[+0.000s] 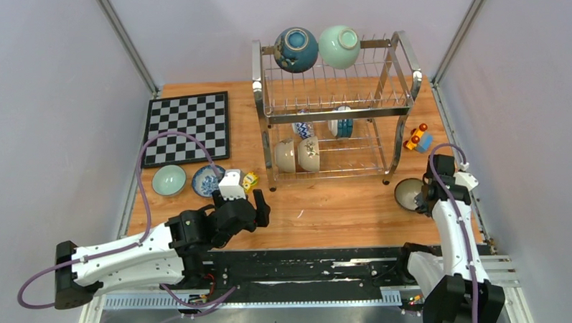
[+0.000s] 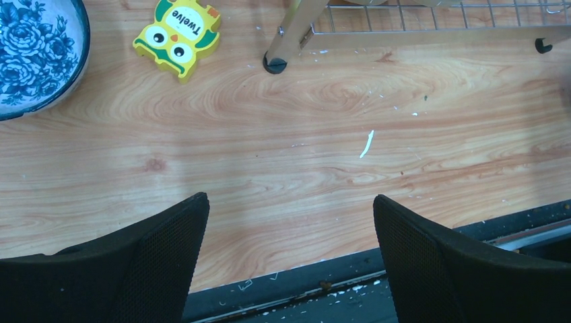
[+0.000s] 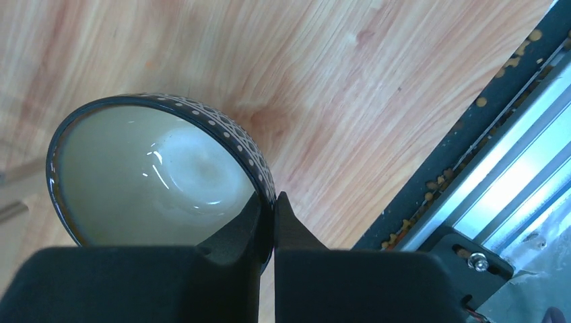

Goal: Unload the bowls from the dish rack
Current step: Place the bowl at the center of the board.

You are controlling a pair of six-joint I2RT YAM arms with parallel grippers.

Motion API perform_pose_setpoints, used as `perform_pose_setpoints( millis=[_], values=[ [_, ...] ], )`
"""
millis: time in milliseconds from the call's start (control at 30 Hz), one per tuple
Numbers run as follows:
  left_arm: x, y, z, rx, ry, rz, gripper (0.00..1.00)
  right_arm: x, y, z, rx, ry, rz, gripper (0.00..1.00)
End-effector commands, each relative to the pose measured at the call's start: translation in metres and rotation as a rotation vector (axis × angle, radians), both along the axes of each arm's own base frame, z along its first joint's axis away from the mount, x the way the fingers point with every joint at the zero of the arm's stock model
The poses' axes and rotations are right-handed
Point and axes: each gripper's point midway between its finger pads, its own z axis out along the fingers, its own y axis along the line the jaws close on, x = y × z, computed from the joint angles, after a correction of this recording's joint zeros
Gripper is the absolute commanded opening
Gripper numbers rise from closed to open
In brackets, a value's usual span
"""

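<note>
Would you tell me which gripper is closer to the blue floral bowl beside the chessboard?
Left. The left gripper hovers open close beside the blue floral bowl; the right gripper is far off on the opposite side, clamped on the dark-rimmed bowl.

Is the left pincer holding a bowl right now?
No, the left pincer hangs open above the wooden table with nothing between its jaws.

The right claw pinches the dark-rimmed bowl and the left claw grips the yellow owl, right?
No: the left wrist view shows the left gripper open and empty, the yellow owl piece lying untouched beyond it. The right gripper does pinch the dark-rimmed bowl.
</note>
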Motion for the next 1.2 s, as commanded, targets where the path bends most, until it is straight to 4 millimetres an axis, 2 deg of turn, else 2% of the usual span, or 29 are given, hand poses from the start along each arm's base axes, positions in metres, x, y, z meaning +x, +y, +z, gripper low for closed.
perform_pose_setpoints(
  millis=[0,200,400,600,700,833,1033,1167],
  values=[
    [0.002,0.002,0.003,-0.010,-0.020,0.013,0.93,0.025,-0.027,0.016,-0.067,-0.141,-0.130,0.00],
    [0.002,0.006,0.002,-0.027,-0.028,0.027,0.93,0.050,-0.045,0.021,-0.064,-0.199,-0.230,0.00],
    [0.001,0.002,0.000,-0.053,-0.024,0.023,0.93,0.071,-0.073,0.022,-0.076,-0.145,-0.274,0.00],
    [0.002,0.005,-0.009,-0.040,-0.027,0.028,0.93,0.089,-0.098,0.023,-0.081,-0.086,-0.228,0.00],
    [0.002,0.005,-0.013,-0.031,-0.026,0.025,0.93,0.091,-0.106,0.020,-0.068,-0.060,-0.216,0.00],
    [0.002,0.005,-0.016,-0.020,-0.029,0.019,0.93,0.094,-0.111,0.009,-0.031,-0.027,-0.201,0.00],
    [0.002,0.002,-0.019,-0.011,-0.023,0.013,0.93,0.110,-0.103,-0.006,0.054,-0.035,-0.146,0.00],
    [0.003,0.006,-0.021,-0.001,-0.025,0.025,0.93,0.108,-0.102,-0.013,0.068,-0.010,-0.145,0.00]
  ],
)
